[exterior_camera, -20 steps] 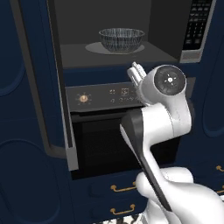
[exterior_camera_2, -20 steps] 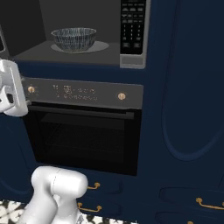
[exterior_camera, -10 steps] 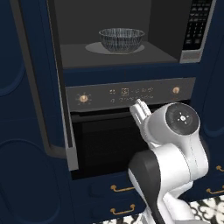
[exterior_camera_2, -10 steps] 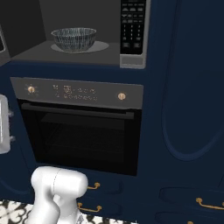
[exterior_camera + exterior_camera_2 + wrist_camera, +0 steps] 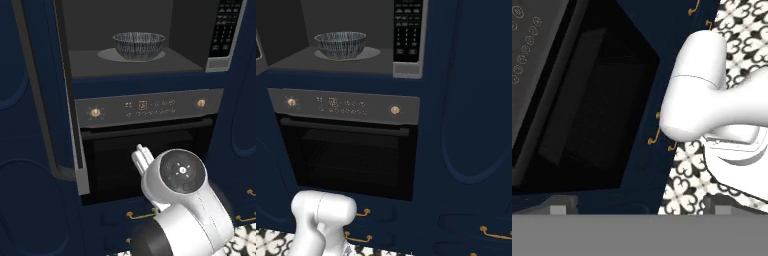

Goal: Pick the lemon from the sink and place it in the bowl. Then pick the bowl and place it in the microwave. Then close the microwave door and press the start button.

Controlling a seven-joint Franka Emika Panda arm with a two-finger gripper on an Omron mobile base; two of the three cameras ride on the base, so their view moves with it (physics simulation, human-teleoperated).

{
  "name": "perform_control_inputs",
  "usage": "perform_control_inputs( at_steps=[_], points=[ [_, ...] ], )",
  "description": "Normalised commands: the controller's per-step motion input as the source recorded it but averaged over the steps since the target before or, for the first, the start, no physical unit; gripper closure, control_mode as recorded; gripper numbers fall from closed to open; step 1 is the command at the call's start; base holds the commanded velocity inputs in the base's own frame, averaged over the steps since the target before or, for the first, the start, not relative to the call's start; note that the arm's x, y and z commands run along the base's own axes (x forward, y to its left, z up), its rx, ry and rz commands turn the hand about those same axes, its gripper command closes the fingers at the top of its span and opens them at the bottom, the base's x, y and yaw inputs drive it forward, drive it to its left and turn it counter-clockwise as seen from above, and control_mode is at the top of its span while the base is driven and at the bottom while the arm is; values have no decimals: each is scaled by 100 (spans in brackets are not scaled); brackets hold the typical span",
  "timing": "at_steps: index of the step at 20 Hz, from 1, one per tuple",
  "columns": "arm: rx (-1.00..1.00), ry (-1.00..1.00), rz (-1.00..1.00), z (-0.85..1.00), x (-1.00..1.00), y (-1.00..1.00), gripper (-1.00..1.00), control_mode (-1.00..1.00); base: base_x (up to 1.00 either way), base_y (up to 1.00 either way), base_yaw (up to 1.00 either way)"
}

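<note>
- Gripper [image 5: 640,207]: jaws stand fully apart and hold nothing; in the hand view both dark tips rise at 6 o'clock with only oven front, cabinet front, patterned floor [image 5: 688,172] and the robot's own white arm beyond them.
- In the left base view the hand hangs low before the oven [image 5: 145,150], below the control strip [image 5: 150,106].
- Bowl [image 5: 139,45]: upright on the round plate inside the microwave [image 5: 135,60], at 12 o'clock above the hand. Its inside shows through the side, and no lemon can be seen there.
- Door [image 5: 45,90]: swung open, standing edge-on at 9 o'clock of the cavity.
- Step in hand, as judged: closing the door. Raise the hand, bring it round to the door's outer face, and push with the flat of the fingers along the swing arc. Push near the free edge, away from the hinge, and keep the wrist clear of the oven front.
- Follow through until the door seats, since the start press depends on that.
- Panel [image 5: 407,30]: rows of pale buttons at 3 o'clock of the cavity; legends too small to read.
- Strip symbols are likewise illegible; no brand mark shows.
</note>
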Motion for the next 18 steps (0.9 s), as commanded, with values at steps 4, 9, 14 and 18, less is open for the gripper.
perform_control_inputs(
  at_steps=[4, 9, 14, 18],
  points=[
    [0, -25, 15, -86, -75, 19, -100, -100, 0, 0, 0],
    [-5, -16, 18, -100, -15, 28, -100, -100, 0, 0, 0],
    [-14, -34, 20, -82, -20, 54, -100, -100, 0, 0, 0],
    [-10, -31, 5, -49, 46, 71, -100, -100, 0, 0, 0]
  ],
)
